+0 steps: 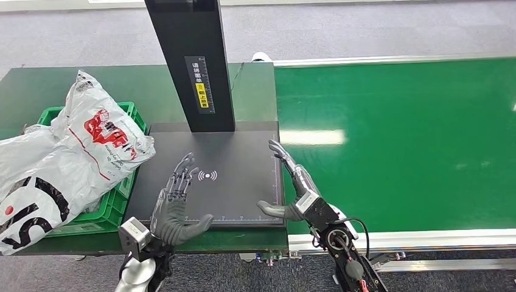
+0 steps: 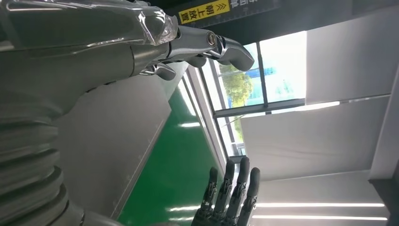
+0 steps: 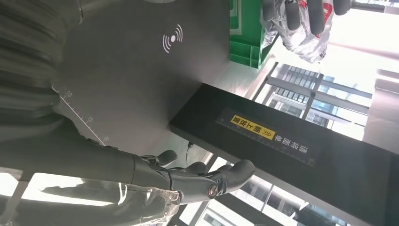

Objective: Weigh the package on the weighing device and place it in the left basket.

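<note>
The weighing device (image 1: 210, 176), a flat dark plate with a wireless mark near its middle and a black post (image 1: 190, 61) rising from its far edge, was taken as the landmark. Nothing was seen resting on the plate. Just left of the device, a green basket (image 1: 125, 194) was seen heaped with white plastic packages (image 1: 67, 164), the topmost one (image 1: 103, 131) printed in red and leaning over the basket rim toward the plate. It was judged that this pile sat there because the basket is the drop place for weighed goods, so the package named in the task was most likely already among them; which one it was could not be told.

To the right of the device a green conveyor belt (image 1: 395, 140) was seen, with no parcel on the stretch in view.

The left hand (image 1: 176, 204) was held over the near left part of the plate, fingers spread and pointing toward the post, with nothing in it. The right hand (image 1: 291, 185) was held at the near right edge of the plate, palm turned inward, fingers extended and apart, also holding nothing. Whether either hand touched the plate could not be told. The facing palms were judged to suit taking or releasing a bulky soft parcel between them.
</note>
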You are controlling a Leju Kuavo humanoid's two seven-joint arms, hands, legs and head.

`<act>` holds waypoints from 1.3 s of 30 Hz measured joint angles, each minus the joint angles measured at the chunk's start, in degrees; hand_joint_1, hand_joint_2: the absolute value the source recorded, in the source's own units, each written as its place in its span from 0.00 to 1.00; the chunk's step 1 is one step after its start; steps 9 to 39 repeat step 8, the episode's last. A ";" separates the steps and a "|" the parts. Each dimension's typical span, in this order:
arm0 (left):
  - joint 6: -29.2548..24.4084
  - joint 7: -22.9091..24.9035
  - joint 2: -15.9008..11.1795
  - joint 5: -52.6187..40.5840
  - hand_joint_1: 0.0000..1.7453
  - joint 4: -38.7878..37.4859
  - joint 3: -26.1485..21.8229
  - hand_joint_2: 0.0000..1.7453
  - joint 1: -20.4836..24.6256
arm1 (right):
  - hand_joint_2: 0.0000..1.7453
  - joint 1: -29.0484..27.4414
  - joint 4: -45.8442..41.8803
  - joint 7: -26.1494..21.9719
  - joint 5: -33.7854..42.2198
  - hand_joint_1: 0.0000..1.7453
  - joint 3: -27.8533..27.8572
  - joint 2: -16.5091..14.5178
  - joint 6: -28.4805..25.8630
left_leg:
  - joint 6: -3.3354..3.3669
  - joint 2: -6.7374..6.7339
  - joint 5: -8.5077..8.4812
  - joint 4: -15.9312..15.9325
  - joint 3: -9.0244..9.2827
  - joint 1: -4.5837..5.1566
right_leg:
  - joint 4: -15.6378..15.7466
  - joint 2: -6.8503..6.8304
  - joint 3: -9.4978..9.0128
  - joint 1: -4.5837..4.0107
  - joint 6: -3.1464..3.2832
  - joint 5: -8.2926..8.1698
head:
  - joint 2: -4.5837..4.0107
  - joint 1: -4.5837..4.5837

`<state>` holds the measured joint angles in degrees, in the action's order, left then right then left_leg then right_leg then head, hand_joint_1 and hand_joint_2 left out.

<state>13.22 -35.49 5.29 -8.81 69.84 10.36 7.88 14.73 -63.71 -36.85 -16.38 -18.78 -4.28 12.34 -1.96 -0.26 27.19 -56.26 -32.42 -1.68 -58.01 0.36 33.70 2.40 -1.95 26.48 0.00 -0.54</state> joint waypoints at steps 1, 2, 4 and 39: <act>0.08 0.20 0.11 -0.05 0.00 -0.11 0.01 1.00 -0.10 | 1.00 -0.04 0.00 -0.02 0.01 0.00 0.00 0.00 0.10 | 0.00 0.00 0.00 0.00 0.00 0.00 | 0.00 0.00 0.00 0.00 0.00 0.00 | 0.00 0.01; 0.13 0.41 0.20 -0.13 0.00 -0.24 0.04 1.00 -0.20 | 1.00 -0.06 0.00 -0.03 0.01 0.00 0.00 0.00 0.20 | 0.00 0.00 0.00 0.00 0.00 0.00 | 0.00 0.00 0.00 0.00 0.00 0.00 | 0.00 0.01; 0.15 0.68 0.40 -0.32 0.00 -0.43 0.16 1.00 -0.45 | 1.00 -0.06 0.02 -0.06 0.01 0.00 0.00 0.00 0.31 | 0.00 0.00 0.00 0.00 0.00 0.00 | 0.00 0.00 0.00 0.00 0.00 0.00 | 0.00 0.02; 0.15 0.80 0.69 -0.61 0.00 -0.73 0.30 1.00 -0.79 | 1.00 -0.07 0.17 -0.09 0.01 0.00 0.00 0.00 0.36 | 0.00 0.00 0.00 0.00 -0.01 0.00 | 0.00 0.00 0.00 0.00 0.00 0.00 | 0.00 0.02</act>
